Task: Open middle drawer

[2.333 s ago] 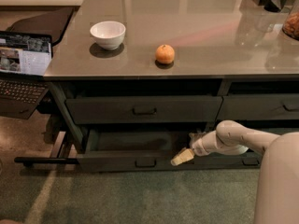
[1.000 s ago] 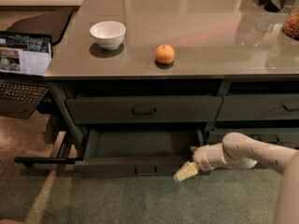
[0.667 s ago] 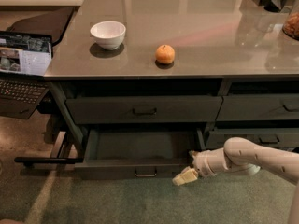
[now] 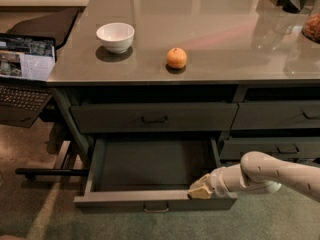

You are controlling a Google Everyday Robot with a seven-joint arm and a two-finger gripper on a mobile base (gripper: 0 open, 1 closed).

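**Camera view**

1. Middle drawer (image 4: 120, 199): lower centre of the frame. It is pulled well out of the cabinet toward the camera. The interior is exposed and nothing shows in it. The front panel lies low, near the green floor (image 4: 260, 224). Its small loop handle (image 4: 156, 208) sits at the centre of the lower edge of the front.

2. Gripper (image 4: 201, 190): lower right of centre. Its tan tip sits at the top edge of the drawer front, at the right end, next to the right side wall. It appears to touch that edge. Whether the gripper is open, closed or clamped on the panel cannot be told.

3. Arm (image 4: 270, 175): white, entering from the right edge of the frame. It runs leftward and slightly downward to the gripper, in front of the right-hand cabinet column.

4. Upper drawer (image 4: 100, 118): directly above the open drawer and fully closed. Its handle (image 4: 155, 118) is at centre.

5. Right-hand drawers: two closed fronts, one upper (image 4: 270, 115) and one lower (image 4: 250, 148), at the right of the frame.

6. Countertop (image 4: 225, 19): grey and glossy, filling the upper half of the frame. A white bowl (image 4: 115, 36) stands at upper left. An orange (image 4: 176, 58) lies to the right of the bowl, apart from it and near the front edge.

7. Laptop (image 4: 25, 66): left edge of the frame, open, with the screen lit.
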